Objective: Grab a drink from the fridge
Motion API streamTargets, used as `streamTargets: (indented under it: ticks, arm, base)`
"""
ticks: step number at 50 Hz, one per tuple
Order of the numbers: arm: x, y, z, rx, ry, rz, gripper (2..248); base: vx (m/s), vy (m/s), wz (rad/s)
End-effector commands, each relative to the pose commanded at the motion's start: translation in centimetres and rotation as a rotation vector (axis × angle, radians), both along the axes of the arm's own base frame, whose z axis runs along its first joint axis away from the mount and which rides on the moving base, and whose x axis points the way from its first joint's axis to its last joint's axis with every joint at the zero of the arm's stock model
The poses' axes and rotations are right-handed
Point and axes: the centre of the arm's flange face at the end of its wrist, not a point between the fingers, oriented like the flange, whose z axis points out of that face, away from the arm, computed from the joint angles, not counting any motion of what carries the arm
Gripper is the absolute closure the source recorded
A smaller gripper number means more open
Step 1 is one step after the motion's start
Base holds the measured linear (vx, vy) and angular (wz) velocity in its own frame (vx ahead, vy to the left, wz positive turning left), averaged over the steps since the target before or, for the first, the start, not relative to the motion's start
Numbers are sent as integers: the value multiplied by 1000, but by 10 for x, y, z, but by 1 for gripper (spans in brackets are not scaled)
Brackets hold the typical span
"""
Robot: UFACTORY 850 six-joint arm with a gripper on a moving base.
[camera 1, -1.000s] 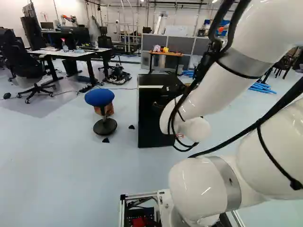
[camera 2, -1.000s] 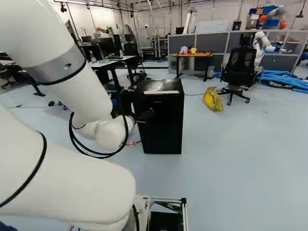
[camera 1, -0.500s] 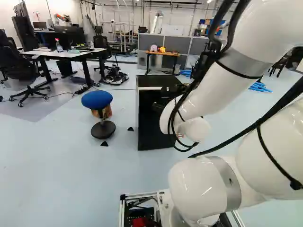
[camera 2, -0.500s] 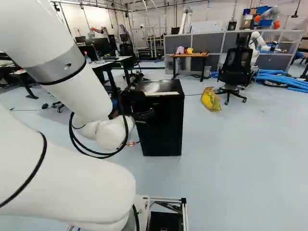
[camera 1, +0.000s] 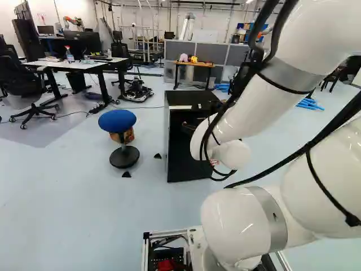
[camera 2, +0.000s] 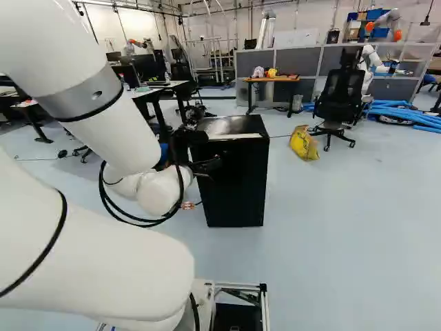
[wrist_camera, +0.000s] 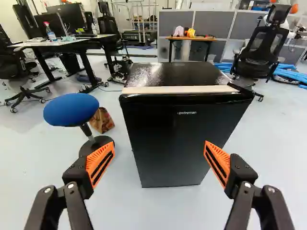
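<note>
Wrist view: lettering (wrist_camera: 187,113) on fridge (wrist_camera: 165,143).

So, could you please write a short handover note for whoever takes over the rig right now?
Hand: open, its orange pads wide apart, nothing between them.
Where things are: the black mini fridge stands on the floor ahead of the hand, front towards it, its door shut. No drink is in sight. A blue-seated stool stands beside the fridge.
Done: the hand is lined up roughly with the fridge front.
Left: open the door, find a drink, grip it and take it out.
</note>
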Motion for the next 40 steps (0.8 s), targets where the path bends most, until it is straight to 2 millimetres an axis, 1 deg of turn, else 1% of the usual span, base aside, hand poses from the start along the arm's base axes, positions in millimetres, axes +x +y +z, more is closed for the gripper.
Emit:
streamTargets:
  ticks: [29, 40]
  arm:
    - [0, 0, 0, 0, 0, 0, 3]
    - [0, 0, 0, 0, 0, 0, 3]
  base:
    - [68, 57, -11]
    - [14, 11, -2]
